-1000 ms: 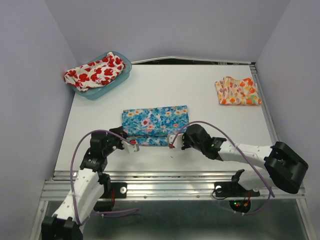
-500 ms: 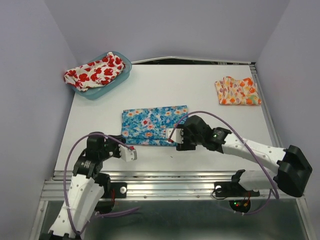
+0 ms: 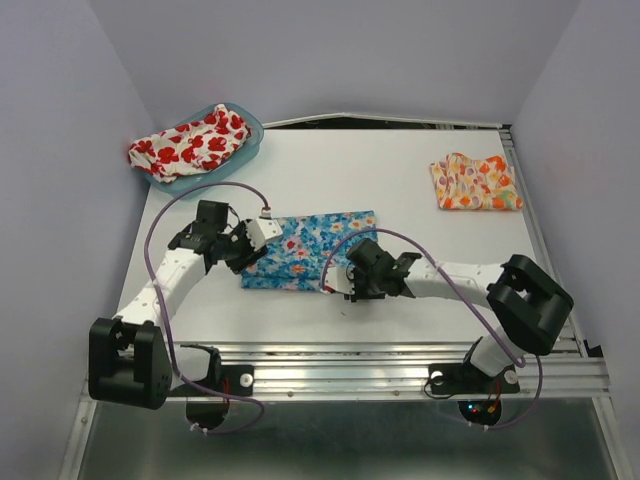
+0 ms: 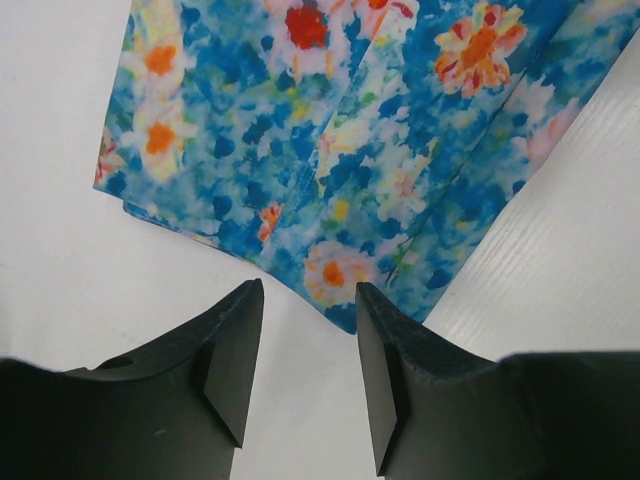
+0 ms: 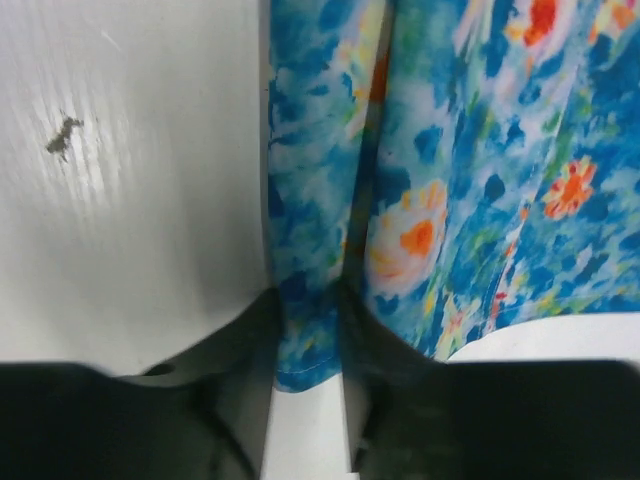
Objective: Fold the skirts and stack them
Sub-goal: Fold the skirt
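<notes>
Blue skirt (image 3: pixel 310 245) lies flat mid-table (image 3: pixel 350 170) as a wide band, apparently doubled over once, with layered edges showing at its near left corner. The right gripper (image 5: pixel 307 300) is at the skirt's near right end, fingers still part open and closing on the edge of the blue cloth. The left gripper (image 4: pixel 307 292) is at the near left corner, jaws spread with nothing between them; the corner sits just ahead of its fingertips, apart from both pads. Orange-yellow skirt (image 3: pixel 475 183) is at the far right of the table and looks folded. The white poppy skirt (image 3: pixel 190 140) is heaped unfolded in the teal tub (image 3: pixel 205 183) at far left. Step in hand, as judged: taking hold of both near corners for the blue skirt's next fold. Next move calls for the left gripper to slide forward over its corner and close on every layer, then for both arms to lift evenly so the band does not skew. Risk: a pinch that catches only the top layer would pull the fold open.
</notes>
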